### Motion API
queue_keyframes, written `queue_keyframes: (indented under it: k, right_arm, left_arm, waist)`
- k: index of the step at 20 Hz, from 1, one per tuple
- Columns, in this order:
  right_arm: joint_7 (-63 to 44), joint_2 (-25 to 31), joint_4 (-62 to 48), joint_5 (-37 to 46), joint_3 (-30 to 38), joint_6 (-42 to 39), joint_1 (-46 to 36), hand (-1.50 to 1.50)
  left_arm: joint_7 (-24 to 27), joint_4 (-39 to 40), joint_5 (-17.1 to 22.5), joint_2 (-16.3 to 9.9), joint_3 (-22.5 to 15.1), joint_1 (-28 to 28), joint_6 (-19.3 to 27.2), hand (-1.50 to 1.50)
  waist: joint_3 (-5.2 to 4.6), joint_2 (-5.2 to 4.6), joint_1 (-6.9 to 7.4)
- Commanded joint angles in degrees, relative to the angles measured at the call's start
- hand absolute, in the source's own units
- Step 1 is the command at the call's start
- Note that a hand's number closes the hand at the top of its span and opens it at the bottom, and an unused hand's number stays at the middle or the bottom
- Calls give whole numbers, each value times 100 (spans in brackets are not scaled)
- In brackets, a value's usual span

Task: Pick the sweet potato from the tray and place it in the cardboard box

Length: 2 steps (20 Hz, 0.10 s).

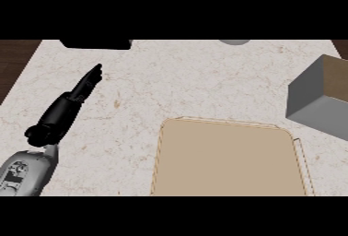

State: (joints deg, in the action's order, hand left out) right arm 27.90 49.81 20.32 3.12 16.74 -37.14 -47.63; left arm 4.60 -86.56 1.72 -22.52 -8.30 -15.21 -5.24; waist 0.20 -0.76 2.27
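The left hand (75, 99) is held over the counter (190, 78) at the left, fingers straight. A tray (231, 161) lies near, and a box (319, 94) is set at the right.

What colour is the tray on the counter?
Light tan, a plain beige tray, seen best in the head view.

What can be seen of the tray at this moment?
The tray is a flat, tan, rectangular slab with rounded corners and a thin raised rim, looking like light wood or plastic. It lies flat on the marbled counter at the lower middle of the view, its near edge cut off. Its visible surface is bare; no sweet potato shows on it. Nothing touches it: the cardboard box sits apart at the upper right.
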Motion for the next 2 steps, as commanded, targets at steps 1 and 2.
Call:
queue_keyframes:
  k: [1, 2]
  right_arm:
    - [-236, 372, -759, -530, 580, -611, -356, -150]
    - [-132, 330, -809, -499, 592, -419, -300, -150]
  left_arm:
    - [-72, -148, -35, 129, -119, 4, 7, 0]
    - [93, -68, -61, 94, -41, 77, 17, 0]
  waist:
    - [9, -42, 76]
    - [9, -54, 86]
